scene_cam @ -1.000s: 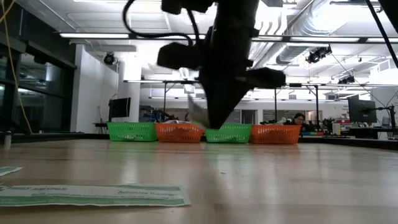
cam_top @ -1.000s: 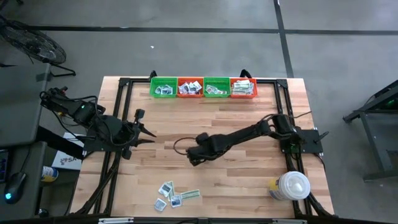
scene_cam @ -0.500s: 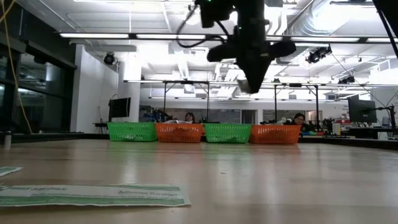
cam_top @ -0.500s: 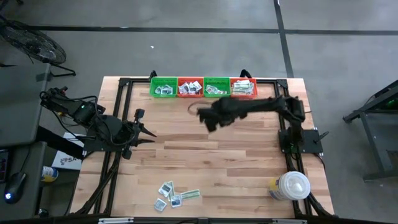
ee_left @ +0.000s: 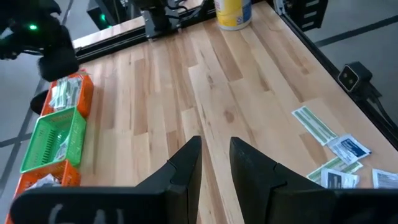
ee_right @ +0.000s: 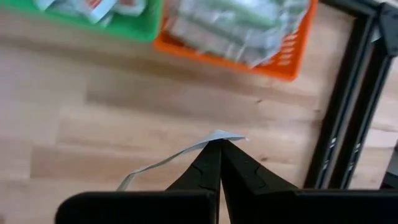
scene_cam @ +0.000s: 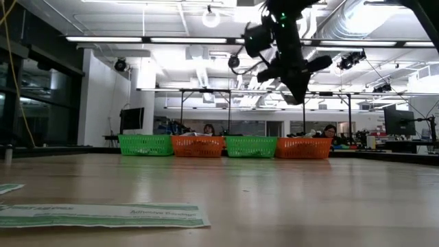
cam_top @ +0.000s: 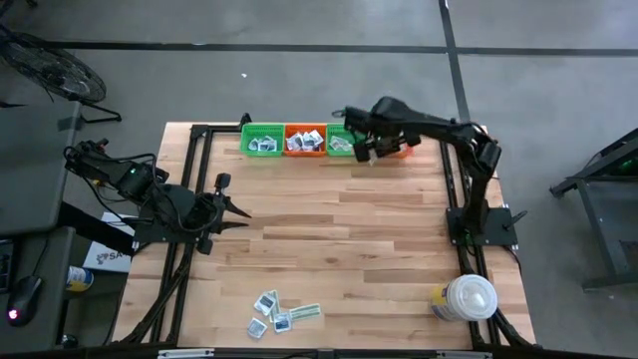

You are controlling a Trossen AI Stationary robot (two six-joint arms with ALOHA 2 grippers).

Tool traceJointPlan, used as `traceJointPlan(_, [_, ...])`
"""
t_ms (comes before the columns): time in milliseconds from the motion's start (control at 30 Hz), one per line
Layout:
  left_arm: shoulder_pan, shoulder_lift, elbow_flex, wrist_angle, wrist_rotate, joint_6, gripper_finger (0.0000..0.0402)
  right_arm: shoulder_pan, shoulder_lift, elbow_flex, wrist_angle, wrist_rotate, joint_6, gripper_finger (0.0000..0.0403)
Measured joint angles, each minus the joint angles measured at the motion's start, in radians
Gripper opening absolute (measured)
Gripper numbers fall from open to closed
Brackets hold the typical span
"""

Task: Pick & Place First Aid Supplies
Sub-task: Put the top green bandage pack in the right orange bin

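Pale butcher-block wood makes up the table [cam_top: 339, 249], its planks running across under a black frame. From above, four small mesh baskets sit side by side at the far edge: a green basket [cam_top: 261, 140], an orange basket [cam_top: 305, 140], a second green basket [cam_top: 342, 139] and a second orange basket [cam_top: 396, 143], all holding flat packets. The right gripper [cam_top: 371, 152] hangs just in front of the last two baskets, its arm arching back to its base. Loose first aid packets [cam_top: 279, 312], white squares and one pale-green strip, lie together near the front edge, well apart from both arms. A white round lidded container [cam_top: 469, 297] stands at the front right corner. The left gripper [cam_top: 235, 211] waits over the table's left side. From table height, the baskets form a low coloured row, the right arm hangs dark above them, and a long green-printed strip [scene_cam: 103, 214] lies flat in the foreground; people sit in the room behind. The left wrist camera shows its dark fingers [ee_left: 180, 171] narrowly parted with nothing between them, bare wood ahead and the packets off to one side. The right wrist camera shows its jaws pinched shut on a thin, curling pale strip [ee_right: 180, 155], held above the wood near the packet-filled orange basket and the frame's black rail [ee_right: 348, 112].
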Motion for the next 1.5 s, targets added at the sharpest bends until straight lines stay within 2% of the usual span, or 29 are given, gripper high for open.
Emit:
traceJointPlan(267, [0.0, 0.0, 0.0, 0.0, -0.067, -0.022, 0.008, -0.193, 0.0, 0.0, 0.012, 0.027, -0.102, 0.0])
traceJointPlan(500, [0.0, 0.0, 0.0, 0.0, -0.121, -0.047, 0.008, -0.277, 0.013, 0.0, 0.079, 0.008, -0.127, 0.0])
traceJointPlan(867, [0.0, 0.0, 0.0, 0.0, -0.151, -0.07, 0.008, -0.27, 0.126, 0.0, 0.138, -0.012, -0.126, 0.0])
traceJointPlan(1500, [0.0, 0.0, 0.0, -0.001, -0.152, -0.089, 0.008, -0.298, 0.135, 0.0, 0.107, 0.032, -0.128, 0.0001])
